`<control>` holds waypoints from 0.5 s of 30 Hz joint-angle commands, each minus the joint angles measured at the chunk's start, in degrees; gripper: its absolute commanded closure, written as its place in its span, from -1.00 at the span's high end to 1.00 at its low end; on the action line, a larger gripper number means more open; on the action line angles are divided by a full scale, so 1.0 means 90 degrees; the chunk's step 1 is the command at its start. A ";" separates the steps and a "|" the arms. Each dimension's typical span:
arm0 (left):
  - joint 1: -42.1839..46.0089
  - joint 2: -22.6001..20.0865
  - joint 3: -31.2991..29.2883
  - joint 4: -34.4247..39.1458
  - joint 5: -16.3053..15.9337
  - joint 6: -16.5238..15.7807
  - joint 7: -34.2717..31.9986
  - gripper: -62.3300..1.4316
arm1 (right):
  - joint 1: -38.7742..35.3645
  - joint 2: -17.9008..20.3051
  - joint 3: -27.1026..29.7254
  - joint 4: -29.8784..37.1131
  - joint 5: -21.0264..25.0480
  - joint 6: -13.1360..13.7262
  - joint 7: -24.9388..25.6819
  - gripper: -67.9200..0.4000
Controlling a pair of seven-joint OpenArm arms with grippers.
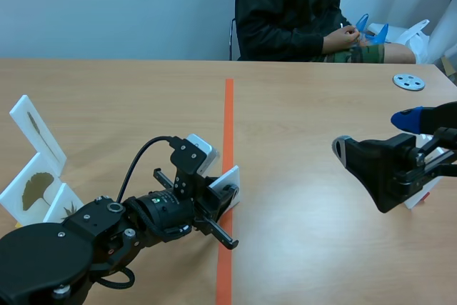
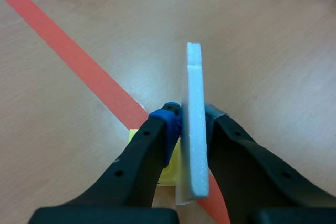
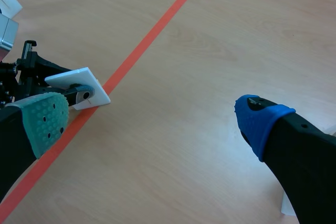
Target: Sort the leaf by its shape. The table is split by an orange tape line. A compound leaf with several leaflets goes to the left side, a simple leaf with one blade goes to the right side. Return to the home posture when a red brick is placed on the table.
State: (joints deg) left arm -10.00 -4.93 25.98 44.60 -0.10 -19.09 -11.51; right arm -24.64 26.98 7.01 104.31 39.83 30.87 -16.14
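Card (image 1: 230, 176) of white foam sits clamped between the fingers of the left gripper (image 1: 226, 196), right at the orange tape line (image 1: 228, 112) that splits the table (image 1: 300, 105); in the left wrist view it stands edge-on, pressed between the blue pad (image 2: 169, 121) and the other finger, so I cannot see which leaf it bears; a small yellow thing (image 2: 169, 172) shows just beneath it. In the right wrist view the card tilts, one corner down at the tape; whether it touches the wood I cannot tell. The right gripper (image 1: 371, 133) hangs above the right half, well apart from the card, its fingers spread wide with nothing between them. Three leaf cards (image 1: 32, 187) lie bunched at the far left, one bearing a fan-shaped leaf; another white card (image 1: 421, 196) peeks out behind the right gripper; a grey disc (image 1: 408, 81) lies near the far right corner; a person (image 1: 293, 5) sits across the table.
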 commanded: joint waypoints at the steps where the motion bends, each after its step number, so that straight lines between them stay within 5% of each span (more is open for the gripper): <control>1: -0.0012 0.0029 0.0010 0.0124 -0.0107 -0.0010 0.0155 -0.83 | 0.0056 -0.0002 0.0078 0.0087 0.0022 0.0000 0.0109 1.00; 10: 0.0634 0.0015 -0.0374 0.1435 -0.0406 0.0172 0.1290 -0.83 | 0.0058 -0.0002 0.0078 0.0087 0.0024 0.0000 0.0112 1.00; 15: 0.1399 0.0015 -0.0765 0.2356 -0.0415 0.0231 0.1333 -0.83 | 0.0058 -0.0002 0.0078 0.0087 0.0024 0.0000 0.0112 1.00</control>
State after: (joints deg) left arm 1.78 -4.95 19.16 64.47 -3.29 -16.69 1.21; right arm -24.64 26.98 7.01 104.31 39.81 30.87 -16.16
